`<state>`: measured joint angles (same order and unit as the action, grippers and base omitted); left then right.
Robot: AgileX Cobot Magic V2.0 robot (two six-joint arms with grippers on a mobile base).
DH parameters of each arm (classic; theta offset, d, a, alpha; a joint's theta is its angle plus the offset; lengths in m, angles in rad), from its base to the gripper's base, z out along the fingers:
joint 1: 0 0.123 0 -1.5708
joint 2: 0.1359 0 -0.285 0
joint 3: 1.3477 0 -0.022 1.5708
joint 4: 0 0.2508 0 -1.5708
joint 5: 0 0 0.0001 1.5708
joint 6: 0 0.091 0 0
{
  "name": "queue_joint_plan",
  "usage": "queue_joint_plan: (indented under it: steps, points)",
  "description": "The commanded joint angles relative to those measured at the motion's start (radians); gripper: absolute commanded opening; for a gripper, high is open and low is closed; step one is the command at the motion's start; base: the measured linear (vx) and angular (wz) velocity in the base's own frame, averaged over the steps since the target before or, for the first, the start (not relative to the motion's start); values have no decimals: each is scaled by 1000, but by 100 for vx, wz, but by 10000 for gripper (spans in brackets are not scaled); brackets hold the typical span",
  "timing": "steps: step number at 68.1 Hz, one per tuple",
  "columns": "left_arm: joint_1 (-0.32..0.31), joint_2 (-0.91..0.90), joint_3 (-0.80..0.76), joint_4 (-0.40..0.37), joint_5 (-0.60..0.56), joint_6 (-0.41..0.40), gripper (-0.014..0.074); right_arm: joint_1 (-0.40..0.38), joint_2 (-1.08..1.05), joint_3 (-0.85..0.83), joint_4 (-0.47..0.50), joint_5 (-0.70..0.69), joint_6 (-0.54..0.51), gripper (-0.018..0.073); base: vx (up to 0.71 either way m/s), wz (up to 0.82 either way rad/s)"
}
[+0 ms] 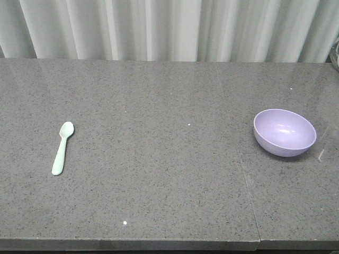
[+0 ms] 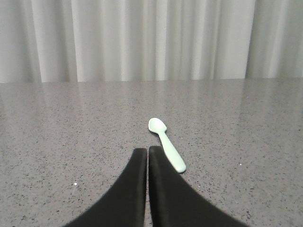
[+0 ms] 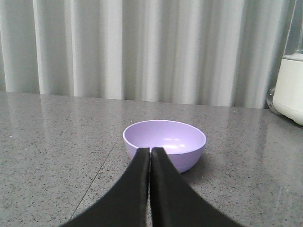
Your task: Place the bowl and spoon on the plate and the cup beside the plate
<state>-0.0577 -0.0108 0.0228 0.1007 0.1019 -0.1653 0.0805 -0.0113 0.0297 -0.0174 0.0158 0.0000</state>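
Exterior front-facing view: the spoon (image 1: 62, 148) is lying at the left of the table (image 1: 169, 190), and the bowl (image 1: 284, 132) is standing upright at the right, well apart.

Left wrist-mounted view: the left end effector (image 2: 148, 150) is pressing its fingers together, holding nothing. The spoon (image 2: 166, 144) is lying just right of the tips, handle end nearest, long axis running away and leftward.

Right wrist-mounted view: the right end effector (image 3: 150, 150) is likewise closed and empty, with the bowl (image 3: 164, 142) sitting straight ahead. Each arm is judged nearer its own item.
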Motion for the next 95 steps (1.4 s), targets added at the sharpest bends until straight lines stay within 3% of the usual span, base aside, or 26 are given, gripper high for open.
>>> queue_joint_plan:
  steps: [1,16,26,30,37,46,60,71,79,95]
  points:
    - [-5,-15,-18,-4,-83,-2,-6,-7,-9,8,-1,-79,0,-3,0,0]
    - [-5,-15,-24,-7,-88,-2,-6,-7,-9,7,-5,-104,-8,-3,0,0]
    - [-5,-14,-33,-106,-135,-10,-6,-7,-8,-7,4,-180,0,-3,0,0]
    - [-5,-10,-62,-149,-128,-9,-6,-7,2,-42,4,-159,11,-3,0,0]
    - [-5,30,-162,-160,-75,-9,-6,-7,50,-153,23,-46,12,-3,0,0]
    - [-5,173,-379,-160,80,-9,-6,-7,177,-359,17,148,-8,-3,0,0]
    - [-5,538,-789,-158,469,3,-6,-7,469,-739,-31,529,-11,-3,0,0]
    - [-5,741,-1005,-160,647,3,-6,-7,680,-954,-31,832,-11,-3,0,0]
    - [-5,831,-1066,-162,719,3,-6,-7,778,-1012,-30,921,-11,-3,0,0]
    - [-5,925,-1071,-161,832,2,-6,-7,849,-1012,-19,948,-11,-3,0,0]
